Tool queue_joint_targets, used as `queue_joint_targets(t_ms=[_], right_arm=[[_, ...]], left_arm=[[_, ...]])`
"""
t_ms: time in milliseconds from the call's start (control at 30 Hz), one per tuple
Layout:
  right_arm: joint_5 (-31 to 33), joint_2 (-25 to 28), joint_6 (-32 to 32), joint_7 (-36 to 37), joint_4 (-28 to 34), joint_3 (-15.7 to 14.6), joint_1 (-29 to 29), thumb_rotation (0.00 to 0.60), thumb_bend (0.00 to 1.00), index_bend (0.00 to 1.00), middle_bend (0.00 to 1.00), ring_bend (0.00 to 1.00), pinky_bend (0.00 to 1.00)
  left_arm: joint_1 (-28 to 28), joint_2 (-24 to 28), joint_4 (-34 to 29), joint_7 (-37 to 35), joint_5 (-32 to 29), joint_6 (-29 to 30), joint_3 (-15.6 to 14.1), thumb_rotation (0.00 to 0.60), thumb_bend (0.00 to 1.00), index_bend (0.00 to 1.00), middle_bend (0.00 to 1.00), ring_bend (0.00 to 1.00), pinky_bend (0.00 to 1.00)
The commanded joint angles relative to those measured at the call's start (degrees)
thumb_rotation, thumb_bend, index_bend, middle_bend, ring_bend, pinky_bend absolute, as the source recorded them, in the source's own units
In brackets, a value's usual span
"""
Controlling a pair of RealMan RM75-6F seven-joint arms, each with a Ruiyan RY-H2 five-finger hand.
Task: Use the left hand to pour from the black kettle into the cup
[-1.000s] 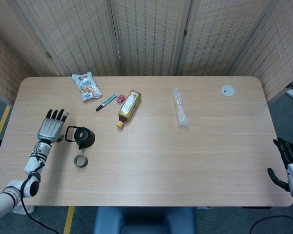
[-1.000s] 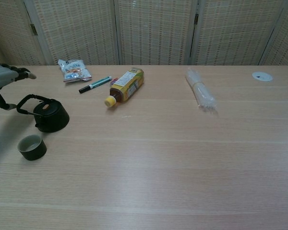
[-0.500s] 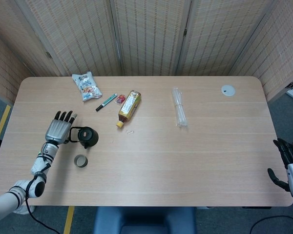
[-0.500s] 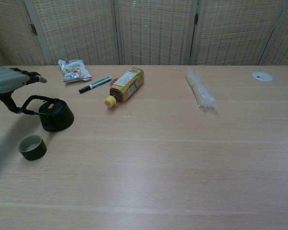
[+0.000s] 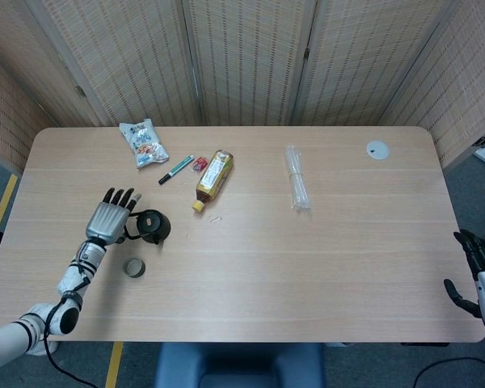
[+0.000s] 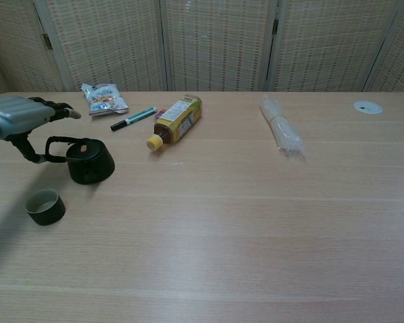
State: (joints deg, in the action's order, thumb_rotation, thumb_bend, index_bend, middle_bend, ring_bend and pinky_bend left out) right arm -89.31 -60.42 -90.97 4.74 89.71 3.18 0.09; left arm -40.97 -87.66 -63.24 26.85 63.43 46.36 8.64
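Note:
The black kettle (image 5: 153, 227) (image 6: 91, 161) stands upright at the table's left, its loop handle pointing toward my left hand (image 5: 113, 217) (image 6: 20, 111). That hand hovers flat over the handle with fingers stretched forward and apart. Its thumb hangs down against the handle; nothing is gripped. The small dark cup (image 5: 133, 267) (image 6: 44, 206) sits upright on the table, nearer the front edge and slightly left of the kettle, apart from it. My right hand (image 5: 477, 267) hangs beyond the table's right edge, fingers apart and holding nothing.
Behind the kettle lie a snack bag (image 5: 143, 143), a green marker (image 5: 176, 170) and a yellow bottle (image 5: 213, 178) on its side. A clear plastic bundle (image 5: 297, 189) and a white disc (image 5: 377, 149) lie further right.
My left hand has moved right, and the kettle has slid right along with it. The cup and right hand have stayed put.

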Motion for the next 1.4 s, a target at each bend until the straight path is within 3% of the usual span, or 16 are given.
queue_joint_targets(t_ms=[33, 367, 733, 933, 1133, 1400], right_arm=[[-0.06, 0.03, 0.03, 0.17, 0.00, -0.01, 0.02, 0.600, 0.35, 0.07, 0.12, 0.14, 0.00], [0.16, 0.03, 0.24, 1.14, -0.49, -0.11, -0.07, 0.600, 0.35, 0.07, 0.12, 0.14, 0.00], [0.31, -0.06, 0.06, 1.92, -1.22, -0.23, -0.39, 0.600, 0.35, 0.07, 0.12, 0.14, 0.00], [0.47, -0.16, -0.10, 2.11, -1.34, -0.26, -0.62, 0.600, 0.35, 0.07, 0.12, 0.15, 0.00], [0.15, -0.15, -0.11, 1.82, -1.13, -0.13, -0.41, 0.600, 0.35, 0.07, 0.12, 0.15, 0.00], [-0.43, -0.02, -0.22, 1.85, -0.67, -0.15, -0.21, 0.600, 0.35, 0.07, 0.12, 0.15, 0.00]], left_arm=[[-0.32, 0.62, -2.46, 1.64, -0.43, 0.69, -0.39, 0.600, 0.35, 0.02, 0.03, 0.04, 0.00], [-2.60, -0.02, -6.49, 7.57, -3.33, 1.07, -0.52, 0.600, 0.35, 0.03, 0.04, 0.06, 0.00], [-5.97, -3.64, -3.08, 12.55, -8.62, 0.21, 0.21, 0.600, 0.35, 0.03, 0.05, 0.06, 0.00], [-5.99, -2.75, -4.11, 13.51, -11.22, 0.31, -0.26, 0.600, 0.35, 0.03, 0.05, 0.06, 0.00], [-4.57, -0.01, -8.30, 12.74, -10.17, 2.11, -2.05, 0.600, 0.35, 0.04, 0.06, 0.06, 0.00], [-2.70, 5.15, -15.31, 8.48, -4.44, 4.50, -4.00, 0.600, 0.35, 0.10, 0.10, 0.10, 0.00]])
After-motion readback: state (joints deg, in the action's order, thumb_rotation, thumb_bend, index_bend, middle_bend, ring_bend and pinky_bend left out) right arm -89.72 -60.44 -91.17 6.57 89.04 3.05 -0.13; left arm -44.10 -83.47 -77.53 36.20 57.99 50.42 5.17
